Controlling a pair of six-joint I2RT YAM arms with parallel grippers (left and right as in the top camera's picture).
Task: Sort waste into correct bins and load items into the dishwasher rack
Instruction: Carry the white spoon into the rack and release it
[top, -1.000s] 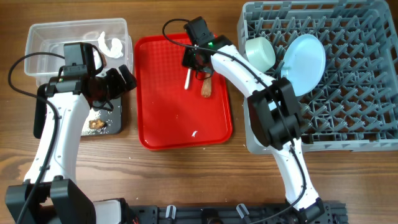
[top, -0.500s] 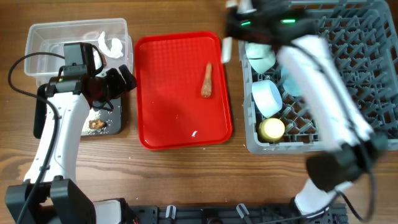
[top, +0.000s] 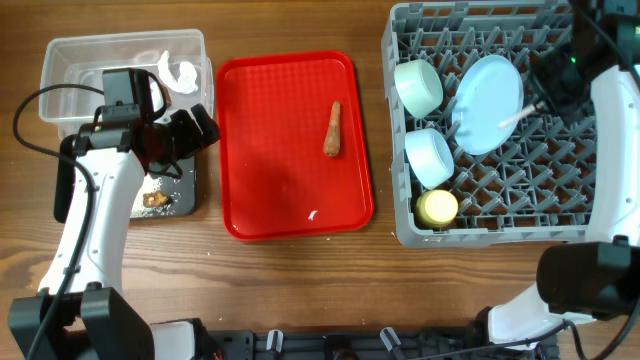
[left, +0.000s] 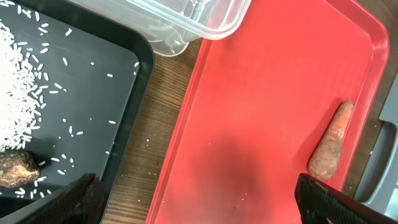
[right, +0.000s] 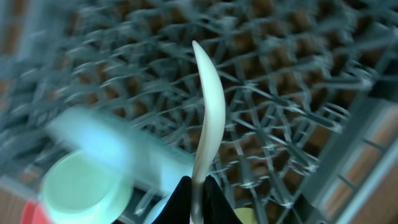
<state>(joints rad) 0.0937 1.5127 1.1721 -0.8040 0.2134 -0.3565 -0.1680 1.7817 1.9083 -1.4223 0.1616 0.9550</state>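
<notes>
Wooden table (top: 290, 290) with red serving tray (top: 270, 150) at centre. Right of the tray, right gripper (right: 198, 186) is clenched on the white knife (right: 208, 106) by its handle, with the blade end out over the dishwasher rack (top: 400, 238), likely so it can be lowered between the pegs. Already racked: pale blue plate (top: 488, 100), two bowls (top: 418, 85), yellow cup (top: 437, 208). The carrot-like stick (top: 333, 130) lies on the tray, unsorted. At the tray's left edge, left gripper (left: 202, 202) hangs released, holding nothing, beside the black tray (left: 93, 74) of rice (left: 18, 93). No readable writing anywhere.
</notes>
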